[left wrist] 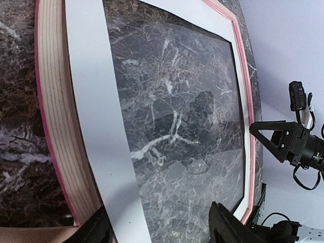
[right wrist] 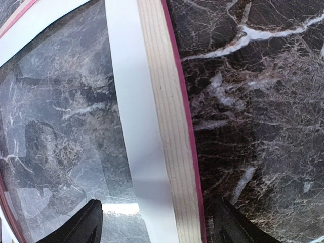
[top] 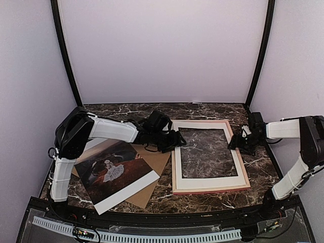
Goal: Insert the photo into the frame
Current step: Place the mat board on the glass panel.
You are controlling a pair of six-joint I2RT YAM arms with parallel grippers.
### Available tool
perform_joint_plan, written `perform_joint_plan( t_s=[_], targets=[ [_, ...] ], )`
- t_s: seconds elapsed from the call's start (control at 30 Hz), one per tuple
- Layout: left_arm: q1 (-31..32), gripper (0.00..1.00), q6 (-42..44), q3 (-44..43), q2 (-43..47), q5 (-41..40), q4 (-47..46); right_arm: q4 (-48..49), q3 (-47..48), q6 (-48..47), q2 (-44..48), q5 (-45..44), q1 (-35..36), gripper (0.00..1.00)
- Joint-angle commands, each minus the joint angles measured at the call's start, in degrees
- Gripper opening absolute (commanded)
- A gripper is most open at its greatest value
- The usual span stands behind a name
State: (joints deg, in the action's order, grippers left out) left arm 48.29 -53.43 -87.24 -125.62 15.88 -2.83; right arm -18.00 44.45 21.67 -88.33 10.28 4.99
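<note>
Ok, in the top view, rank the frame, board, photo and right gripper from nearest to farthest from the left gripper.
From the left gripper:
1. frame: its left rail lies right at the fingers.
2. board: just to the left, toward the bases.
3. photo: farther left, lying on the board.
4. right gripper: across the frame, at its right rail.

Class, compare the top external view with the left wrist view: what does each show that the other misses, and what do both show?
Only the top external view: the photo, lying face up to the left of the frame. Only the left wrist view: the wood grain on the frame's rail. Both: the frame, its white mat, the marble table and the right hand.
</note>
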Motion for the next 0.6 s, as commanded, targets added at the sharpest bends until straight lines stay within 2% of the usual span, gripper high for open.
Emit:
perform_joint_plan(
  t_s=[0.0,0.57],
  targets=[
    [0.06,0.67,2.90,0.88,4.48,-2.60,2.48,1.04,0.64,-0.26,0.55,0.15,0.45,0.76],
    [0.09,0.67,7.78,1.31,6.29,-7.20,6.44,0.26,1.65,-0.55,0.93,-0.05,0.44,0.76]
  ],
)
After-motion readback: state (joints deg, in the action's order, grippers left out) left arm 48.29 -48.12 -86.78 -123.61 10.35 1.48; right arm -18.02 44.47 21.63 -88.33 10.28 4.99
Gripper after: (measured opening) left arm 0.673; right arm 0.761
